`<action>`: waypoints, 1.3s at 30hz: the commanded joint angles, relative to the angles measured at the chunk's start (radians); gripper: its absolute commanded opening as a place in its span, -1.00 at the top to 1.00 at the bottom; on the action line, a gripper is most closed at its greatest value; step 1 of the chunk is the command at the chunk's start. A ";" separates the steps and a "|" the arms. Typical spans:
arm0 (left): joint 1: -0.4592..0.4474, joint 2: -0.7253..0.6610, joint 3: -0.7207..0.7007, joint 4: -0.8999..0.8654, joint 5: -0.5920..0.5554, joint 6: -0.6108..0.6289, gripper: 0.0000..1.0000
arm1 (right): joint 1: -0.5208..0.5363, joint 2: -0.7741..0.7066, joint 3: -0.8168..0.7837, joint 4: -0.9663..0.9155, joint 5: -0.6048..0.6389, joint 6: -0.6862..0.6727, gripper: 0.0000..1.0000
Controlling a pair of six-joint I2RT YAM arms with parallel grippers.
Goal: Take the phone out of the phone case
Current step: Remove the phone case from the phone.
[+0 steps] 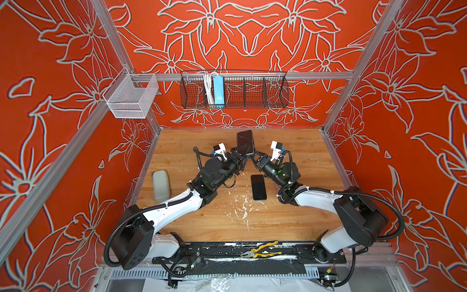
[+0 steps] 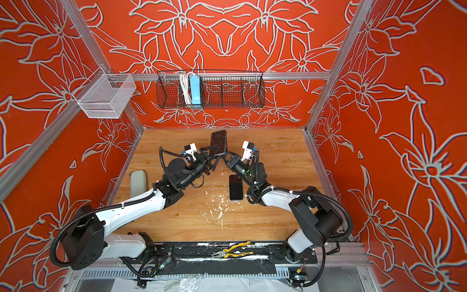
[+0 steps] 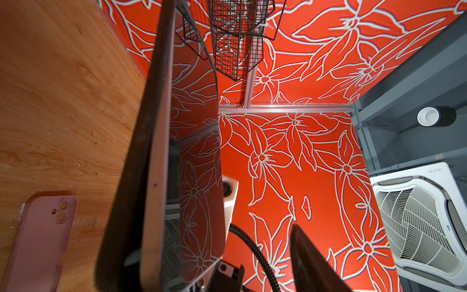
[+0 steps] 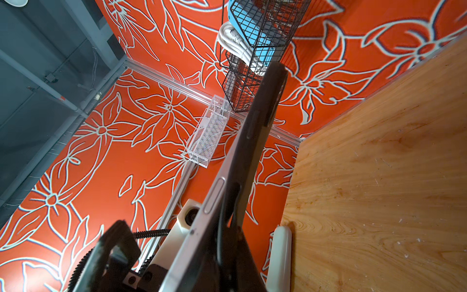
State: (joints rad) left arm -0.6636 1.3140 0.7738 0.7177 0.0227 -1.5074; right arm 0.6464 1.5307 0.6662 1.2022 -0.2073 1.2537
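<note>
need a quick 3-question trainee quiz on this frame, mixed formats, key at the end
1. True or false: the phone is held up off the table.
2. Where is the pink phone case? A) fitted round the phone B) lying on the table, apart from the phone C) in the wire basket
3. Which has its jaws open around the phone: the left gripper or the right gripper?

Key: 1 true; 2 B; 3 the left gripper (the right gripper is shut on the phone).
</note>
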 commanded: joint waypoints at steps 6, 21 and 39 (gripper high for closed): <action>0.009 0.019 -0.007 0.025 -0.012 0.014 -0.03 | 0.028 -0.036 0.001 0.085 -0.017 -0.020 0.90; 0.032 0.009 -0.042 0.013 -0.030 -0.049 0.15 | 0.032 -0.053 0.002 0.062 -0.017 -0.039 0.91; 0.051 0.020 -0.019 0.012 0.009 -0.041 0.88 | 0.033 -0.049 0.009 0.053 -0.020 -0.043 0.91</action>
State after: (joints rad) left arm -0.6273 1.3327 0.7403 0.7250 0.0349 -1.5703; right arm 0.6655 1.5200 0.6643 1.1629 -0.1947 1.2198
